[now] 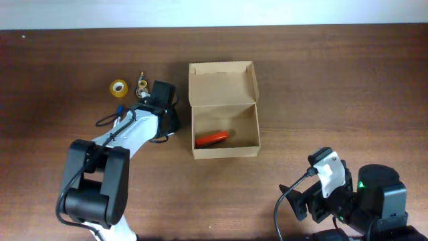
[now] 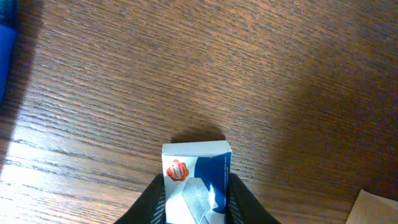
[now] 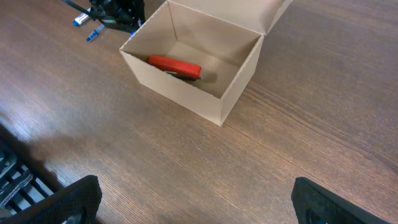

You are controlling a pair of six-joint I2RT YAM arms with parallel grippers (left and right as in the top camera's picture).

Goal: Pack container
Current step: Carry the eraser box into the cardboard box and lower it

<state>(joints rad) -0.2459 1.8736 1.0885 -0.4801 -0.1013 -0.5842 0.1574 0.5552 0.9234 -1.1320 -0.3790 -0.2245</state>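
Two grippers: my left gripper (image 2: 196, 186) clamped on small blue-white carton (image 2: 196, 158), container (image 1: 226, 152) near on its right; my right gripper (image 3: 199, 202) farther off, spread wide, empty

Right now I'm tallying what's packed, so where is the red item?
In the overhead view, the red item lies on the floor of the open container, near its left wall and the wall closest to the robot.

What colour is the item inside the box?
Red; the item sits in the box, clearest from the right wrist view.
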